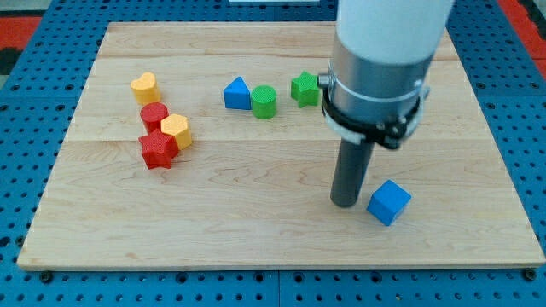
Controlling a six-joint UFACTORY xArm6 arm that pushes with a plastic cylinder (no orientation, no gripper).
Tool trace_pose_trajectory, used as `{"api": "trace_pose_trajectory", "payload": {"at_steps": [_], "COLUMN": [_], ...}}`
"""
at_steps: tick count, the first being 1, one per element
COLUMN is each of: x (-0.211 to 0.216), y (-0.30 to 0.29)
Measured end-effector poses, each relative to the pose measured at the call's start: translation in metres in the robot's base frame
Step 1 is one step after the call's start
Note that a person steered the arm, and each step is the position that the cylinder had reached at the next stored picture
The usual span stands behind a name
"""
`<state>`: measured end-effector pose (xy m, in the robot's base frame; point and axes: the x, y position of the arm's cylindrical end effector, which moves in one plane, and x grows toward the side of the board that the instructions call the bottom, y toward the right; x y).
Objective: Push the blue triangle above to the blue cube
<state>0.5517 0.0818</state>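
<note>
The blue triangle (236, 93) lies at the upper middle of the wooden board (256, 230), touching a green cylinder (264, 101) on its right. The blue cube (389, 202) lies at the lower right. My tip (345, 203) rests on the board just left of the blue cube, close to it or touching it. The tip is far from the blue triangle, below and to its right.
A green star (304, 89) lies right of the green cylinder, next to the arm's body (380, 68). At the left are a yellow heart (145, 87), a red cylinder (154, 114), a yellow hexagon (176, 130) and a red star (159, 149), clustered.
</note>
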Motion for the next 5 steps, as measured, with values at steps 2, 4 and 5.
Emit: {"api": "trace_pose_trajectory", "payload": {"at_steps": [2, 4, 5], "x": [-0.001, -0.107, -0.181], "y": [0.036, -0.006, 0.042]}}
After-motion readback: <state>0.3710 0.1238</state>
